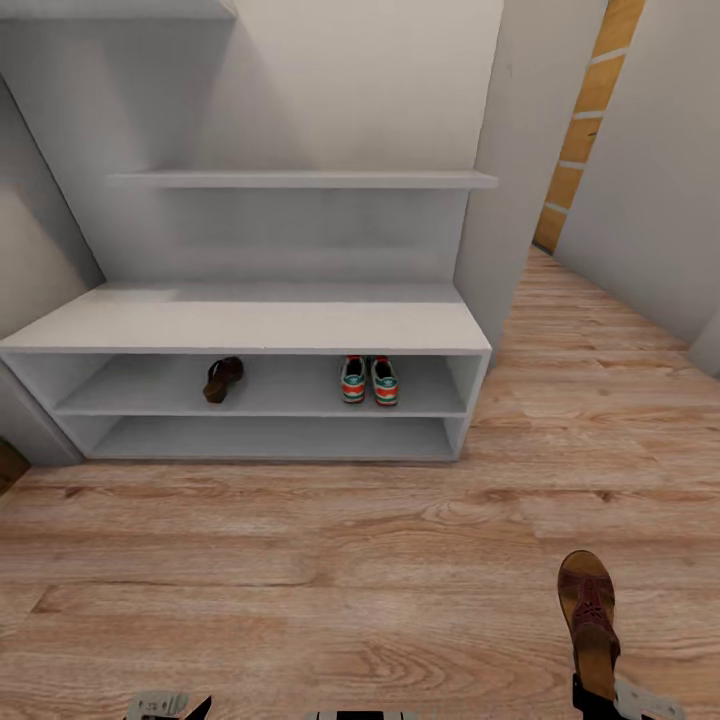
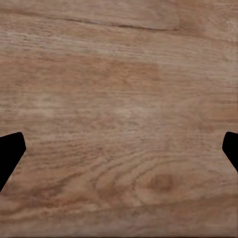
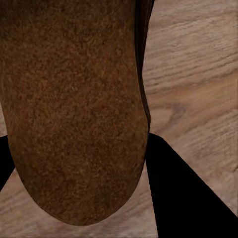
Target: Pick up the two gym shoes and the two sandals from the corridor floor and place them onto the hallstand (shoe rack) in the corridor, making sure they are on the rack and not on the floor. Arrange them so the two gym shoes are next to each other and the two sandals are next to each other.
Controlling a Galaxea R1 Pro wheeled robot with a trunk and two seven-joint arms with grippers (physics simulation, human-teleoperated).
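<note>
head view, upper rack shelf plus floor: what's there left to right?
sandal on the shelf → gym shoes, side by side on the same shelf of the hallstand → second sandal, out over the floor, held in the right tool.

hallstand (image 1: 250, 325): plain white, greyer in its shaded shelf bays
gym shoes (image 1: 368, 380): white with green stripes and red-orange accents, frame centre
sandal on shelf (image 1: 222, 379): dark brown
held sandal (image 1: 590, 615): reddish brown straps, tan footbed, lower right (speckled brown sole in the right wrist view)
corridor floor (image 1: 300, 560): light brown wood-grain planks
fingers (image 2: 10, 153): black
</note>
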